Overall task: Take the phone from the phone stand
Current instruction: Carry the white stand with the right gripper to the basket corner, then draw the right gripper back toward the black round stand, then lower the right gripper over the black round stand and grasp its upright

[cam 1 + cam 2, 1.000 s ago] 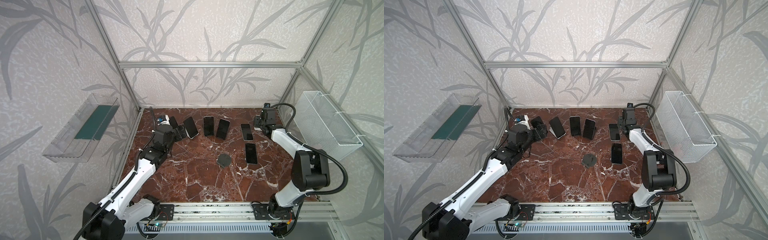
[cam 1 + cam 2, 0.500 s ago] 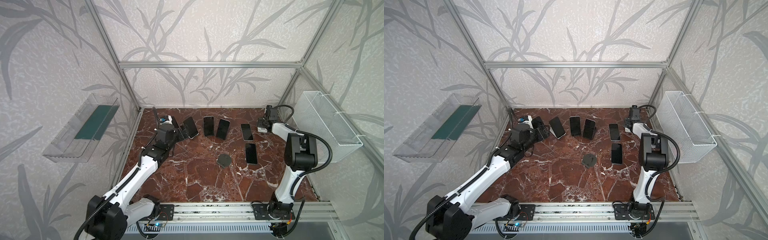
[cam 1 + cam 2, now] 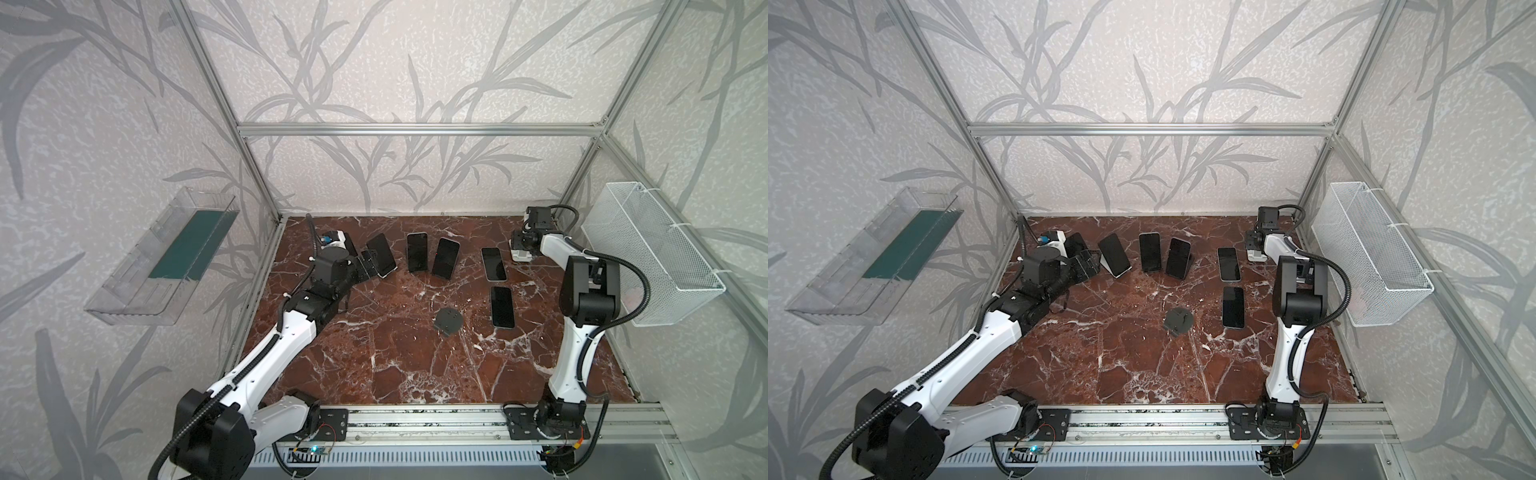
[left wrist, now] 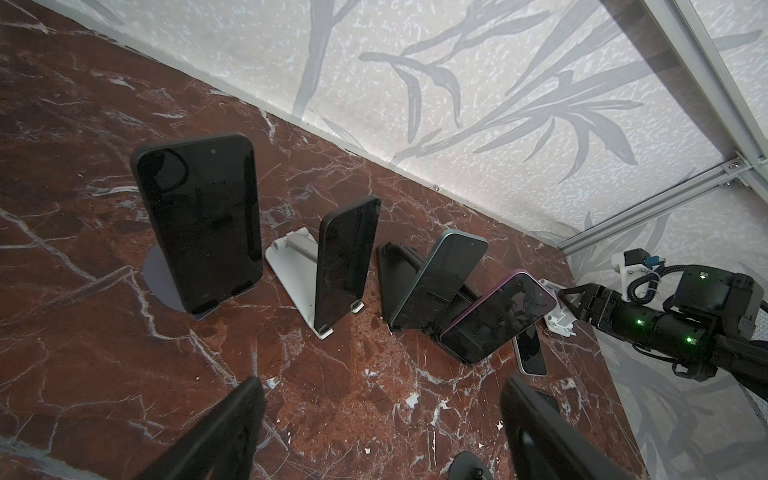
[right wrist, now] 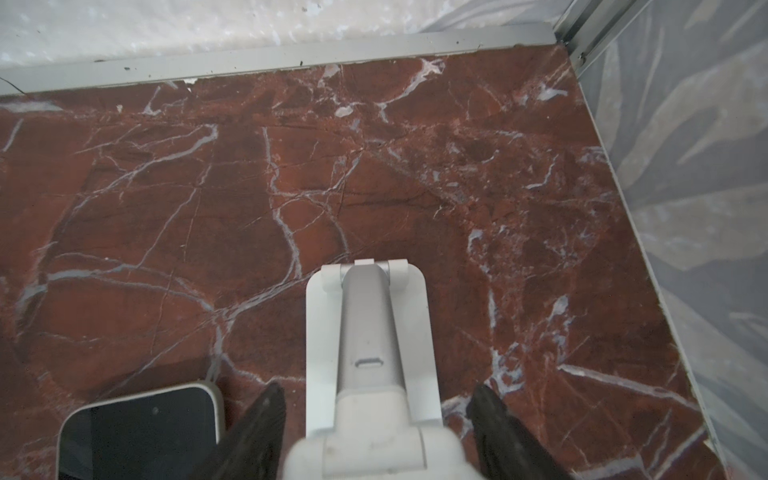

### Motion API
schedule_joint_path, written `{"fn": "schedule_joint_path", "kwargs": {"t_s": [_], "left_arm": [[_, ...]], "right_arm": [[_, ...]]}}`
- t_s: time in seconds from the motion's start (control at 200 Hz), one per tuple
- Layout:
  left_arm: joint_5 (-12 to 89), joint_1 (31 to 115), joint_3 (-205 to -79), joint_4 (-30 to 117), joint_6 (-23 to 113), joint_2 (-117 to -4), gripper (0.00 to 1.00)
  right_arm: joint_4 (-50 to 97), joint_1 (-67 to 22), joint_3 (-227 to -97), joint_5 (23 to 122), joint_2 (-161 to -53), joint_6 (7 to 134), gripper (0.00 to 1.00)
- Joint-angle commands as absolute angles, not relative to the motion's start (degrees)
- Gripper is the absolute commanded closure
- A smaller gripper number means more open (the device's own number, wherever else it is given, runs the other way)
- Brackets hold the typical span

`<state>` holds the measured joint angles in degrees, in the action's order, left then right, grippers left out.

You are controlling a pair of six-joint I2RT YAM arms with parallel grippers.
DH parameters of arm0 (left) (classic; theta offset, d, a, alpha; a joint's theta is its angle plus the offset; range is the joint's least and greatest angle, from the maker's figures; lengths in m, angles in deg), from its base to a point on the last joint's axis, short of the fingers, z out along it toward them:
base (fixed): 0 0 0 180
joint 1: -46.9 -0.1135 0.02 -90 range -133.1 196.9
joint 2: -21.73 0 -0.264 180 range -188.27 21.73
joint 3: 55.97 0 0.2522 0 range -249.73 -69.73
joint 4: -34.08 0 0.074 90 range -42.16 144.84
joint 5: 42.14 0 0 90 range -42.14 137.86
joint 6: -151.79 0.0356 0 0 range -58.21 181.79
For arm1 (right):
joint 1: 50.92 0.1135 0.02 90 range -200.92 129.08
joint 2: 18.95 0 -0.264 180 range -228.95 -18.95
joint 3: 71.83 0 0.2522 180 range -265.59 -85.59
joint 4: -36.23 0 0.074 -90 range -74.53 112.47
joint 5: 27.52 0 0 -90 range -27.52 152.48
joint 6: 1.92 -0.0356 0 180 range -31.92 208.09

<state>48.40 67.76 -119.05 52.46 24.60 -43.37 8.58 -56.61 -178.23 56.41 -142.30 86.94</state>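
Several dark phones lean on stands along the back. In the left wrist view they are a black phone (image 4: 199,224) on a round grey base, a black phone (image 4: 345,262) on a white stand (image 4: 291,266), a teal phone (image 4: 440,278) and a purple phone (image 4: 498,320). My left gripper (image 4: 380,382) is open and empty just in front of them, beside the phone on the white stand (image 3: 381,259). My right gripper (image 5: 376,388) is open at the back right. It straddles an empty white phone stand (image 5: 370,332) with a gap on each side.
Two phones lie flat on the marble, one at the back (image 3: 493,264) and one nearer the front (image 3: 502,306). A dark round stand (image 3: 449,321) sits mid-table. A wire basket (image 3: 648,257) hangs on the right wall and a clear tray (image 3: 166,257) on the left wall.
The right gripper has come down, open, around the white stand, and the right arm's elbow has folded in and up. The left gripper has edged slightly toward the back row of phones.
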Motion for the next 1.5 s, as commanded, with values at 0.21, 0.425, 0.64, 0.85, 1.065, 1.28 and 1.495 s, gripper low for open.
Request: {"fn": "schedule_joint_path", "kwargs": {"t_s": [0.21,0.425,0.64,0.85,1.065,1.28,1.495], "left_arm": [[49.58,67.14,-118.35,51.91,24.88,-41.83,0.11],[49.53,67.03,-118.3,51.57,25.4,-41.16,0.11],[50.48,67.03,-118.29,52.28,25.81,-40.08,0.11],[51.1,67.07,-118.3,52.51,25.96,-39.62,0.11],[50.73,67.12,-118.31,52.63,25.85,-38.45,0.11],[50.25,67.12,-118.15,52.18,25.32,-37.2,0.11],[51.0,67.2,-117.9,52.33,25.58,-37.06,0.12]], "right_arm": [[1.5,-56.43,-181.48,53.96,-139.8,86.24,0.13],[-2.34,-52.74,-181.26,46.9,-130.4,79.46,0.04],[-1.72,-45.45,-172.71,42.18,-118.97,76.29,0.02],[3.27,-29.61,-153.75,35.33,-99.05,70.77,0.02],[-1.8,-14.81,-135.02,37.09,-80.02,56.11,0.02],[-7.92,2.33,-128.19,22.98,-77.82,30.12,0.0],[-12.02,5.82,-133.5,23.98,-89.98,10.58,0.01]]}}
